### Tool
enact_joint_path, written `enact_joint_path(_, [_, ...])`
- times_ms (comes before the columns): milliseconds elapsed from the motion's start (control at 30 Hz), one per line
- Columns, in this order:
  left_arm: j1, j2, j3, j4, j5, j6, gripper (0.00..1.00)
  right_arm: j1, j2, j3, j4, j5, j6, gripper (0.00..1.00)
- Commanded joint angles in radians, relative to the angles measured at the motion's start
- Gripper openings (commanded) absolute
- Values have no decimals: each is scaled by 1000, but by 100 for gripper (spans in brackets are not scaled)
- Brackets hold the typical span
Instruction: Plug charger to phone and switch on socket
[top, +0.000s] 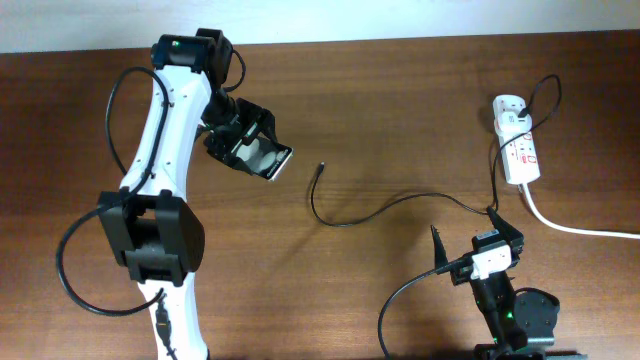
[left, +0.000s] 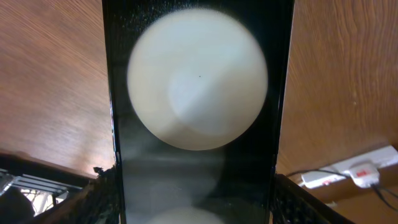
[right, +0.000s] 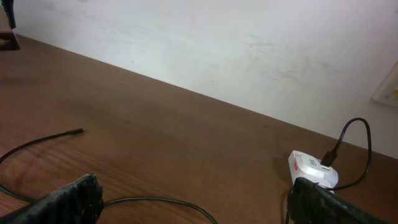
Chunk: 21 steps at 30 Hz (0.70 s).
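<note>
Standing wide apart and empty at the near right: right fingers (right: 68, 200). Just beyond, charger (top: 380, 208) lies loose on the table (top: 400, 90), plug tip (top: 321, 166) free and well apart from the phone (top: 263, 158). Left fingers (left: 102, 202) clamped on phone edges. Socket (top: 518, 148) far right, with the cable running to it.

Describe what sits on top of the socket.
A white adapter is plugged in near the far end of the socket, with the black charger cable leaving it. Red markings show further along. The outlet under the adapter is covered.
</note>
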Motion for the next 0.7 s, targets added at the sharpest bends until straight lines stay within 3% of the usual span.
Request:
enact_joint_path(0, [10,7,26,-11,84,-12,0,9,-10,-8,-3,2,-3,99])
enact_joint_path(667, [24,7,26,-56,380,2,0,9,-10,-8,-3,2,-3,99])
